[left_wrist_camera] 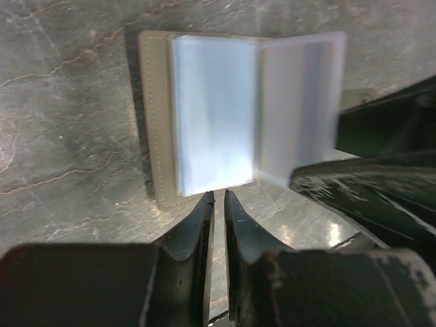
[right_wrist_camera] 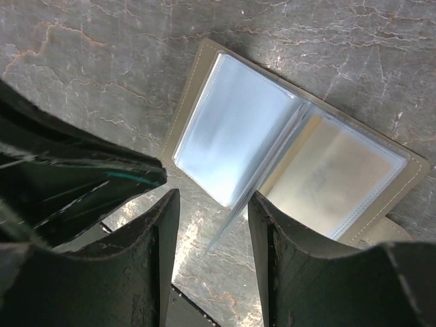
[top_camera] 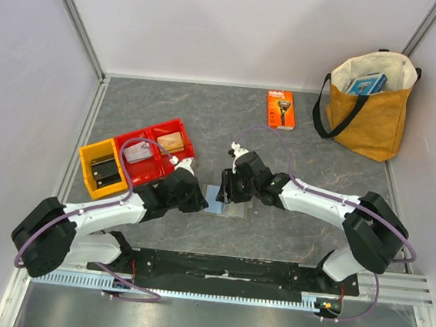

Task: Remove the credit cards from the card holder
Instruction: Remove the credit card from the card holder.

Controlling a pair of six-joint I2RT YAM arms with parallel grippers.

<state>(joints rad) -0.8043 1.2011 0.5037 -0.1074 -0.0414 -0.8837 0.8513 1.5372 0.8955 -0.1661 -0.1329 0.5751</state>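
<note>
- One wallet (left_wrist_camera: 153, 122) lies open.
- Left gripper (left_wrist_camera: 218, 196), at the wallet's edge, is almost shut and empty.
- Right gripper (right_wrist_camera: 212, 204), by the wallet too, is partly open, empty.

Card holder (top_camera: 226, 199) lay at centre front of the table (top_camera: 192, 111). Three bins (top_camera: 116, 147) stood in a row to its left, slightly behind. Razor package (top_camera: 280, 109) lay behind it, near the rear wall. Tote bag (top_camera: 369, 120) stood rear right, with a box (top_camera: 366, 83) inside.

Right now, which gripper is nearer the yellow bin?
Left. The left gripper is at the wallet's side facing the yellow bin; the right gripper is on its far side.
</note>
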